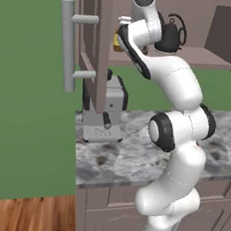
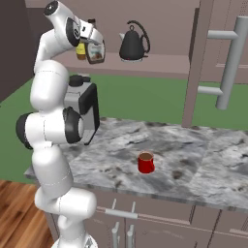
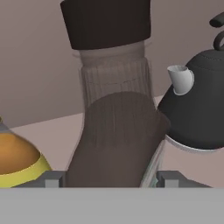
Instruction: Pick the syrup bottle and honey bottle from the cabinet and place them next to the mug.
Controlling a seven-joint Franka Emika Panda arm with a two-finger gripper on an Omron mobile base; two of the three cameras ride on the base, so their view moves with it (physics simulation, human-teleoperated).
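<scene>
— How many bottles are up there?

— Two. One syrup bottle (image 3: 116, 131), dark brown with a black cap, and one honey bottle (image 3: 17, 162), amber with a yellow band. Both stand on the single shelf of the cabinet (image 2: 160, 60), the honey just beside the syrup on the side away from the kettle.

— One kettle?

— One, the black kettle (image 2: 133, 43), on the same shelf, on the syrup's other side. From the hand view its pale spout sits close to the syrup bottle's neck.

— And the arm?

— One arm, reaching up into the cabinet. Its gripper (image 3: 112, 179) is right at the syrup bottle, with the two fingers (image 3: 54, 178) on either side of the bottle's body. In the hand view the bottle looks tilted, though that view rolls with the hand.

— Has it clamped on?

— I can't tell. The tips sit very near the bottle's sides, but whether they press on it or stand just off isn't clear.

— The mug?

— One red mug (image 2: 146, 162), upright on the marbled counter (image 2: 193, 155), well below and apart from the bottles.

— Anything else?

— One grey and black coffee machine (image 1: 105, 111) at the counter's end, and the two cabinet doors swung open, each with one long grey bar handle (image 2: 231, 63) held on two brackets.
</scene>
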